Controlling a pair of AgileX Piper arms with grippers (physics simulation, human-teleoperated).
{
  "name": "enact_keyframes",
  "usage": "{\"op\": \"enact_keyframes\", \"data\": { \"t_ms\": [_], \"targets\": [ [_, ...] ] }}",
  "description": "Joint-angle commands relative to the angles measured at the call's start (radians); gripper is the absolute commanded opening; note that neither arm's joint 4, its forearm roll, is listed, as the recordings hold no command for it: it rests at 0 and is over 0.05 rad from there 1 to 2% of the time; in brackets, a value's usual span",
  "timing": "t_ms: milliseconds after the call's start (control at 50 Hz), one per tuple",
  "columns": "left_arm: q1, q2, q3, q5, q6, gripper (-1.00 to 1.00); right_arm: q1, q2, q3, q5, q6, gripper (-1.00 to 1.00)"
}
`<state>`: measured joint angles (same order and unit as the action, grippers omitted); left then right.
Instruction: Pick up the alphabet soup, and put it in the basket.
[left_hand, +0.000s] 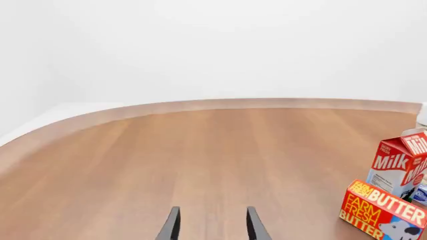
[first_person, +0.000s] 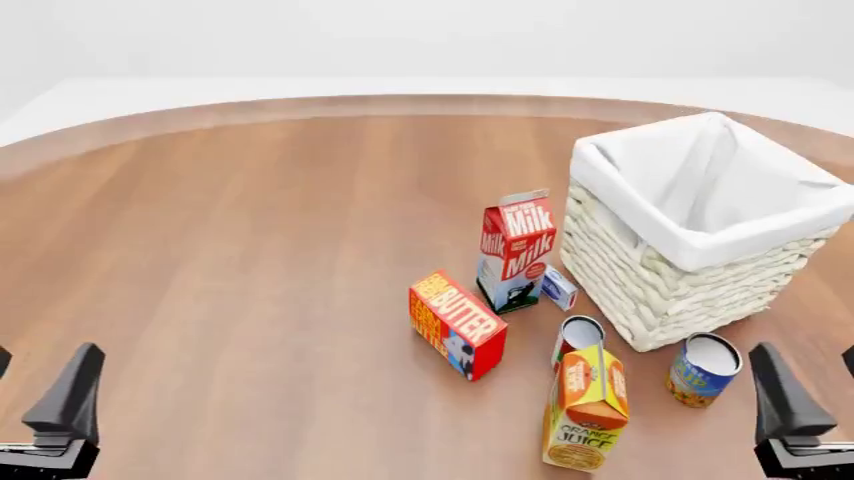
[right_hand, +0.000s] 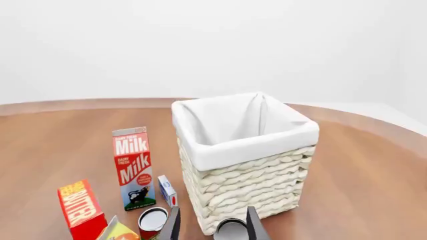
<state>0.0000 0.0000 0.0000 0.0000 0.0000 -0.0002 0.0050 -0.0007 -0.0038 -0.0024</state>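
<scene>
Reaching for the small blue-and-yellow alphabet soup can (first_person: 702, 369) falls to my right gripper (first_person: 801, 410), whose fingers stand apart and empty. That can stands upright just beside the near corner of the big cream wicker basket (first_person: 674, 285) with its white liner. I should descend straight over it, staying off the basket wall. My left gripper (first_person: 40, 405) waits well away from the basket, fingers apart. Through my right wrist view only the can's rim (right_hand: 230, 229) shows, between the fingertips.
</scene>
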Motion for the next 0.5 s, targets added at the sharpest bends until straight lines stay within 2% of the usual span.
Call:
{"op": "enact_keyframes", "data": {
  "t_ms": [20, 80, 220, 360, 500],
  "targets": [
    [0.0, 0.0, 0.0, 0.0, 0.0, 1.0, 0.005, 0.022, -0.001, -0.01, -0.003, 1.0],
    [0.0, 0.0, 0.0, 0.0, 0.0, 1.0, 0.01, 0.058, -0.001, -0.03, 0.014, 1.0],
    [0.0, 0.0, 0.0, 0.0, 0.0, 1.0, 0.019, 0.106, -0.007, -0.064, -0.006, 1.0],
    [0.0, 0.0, 0.0, 0.0, 0.0, 1.0, 0.028, 0.106, -0.029, -0.042, -0.027, 1.0],
    [0.0, 0.0, 0.0, 0.0, 0.0, 1.0, 0.041, 0.17, -0.049, -0.057, -0.042, 1.0]
  ]
}}
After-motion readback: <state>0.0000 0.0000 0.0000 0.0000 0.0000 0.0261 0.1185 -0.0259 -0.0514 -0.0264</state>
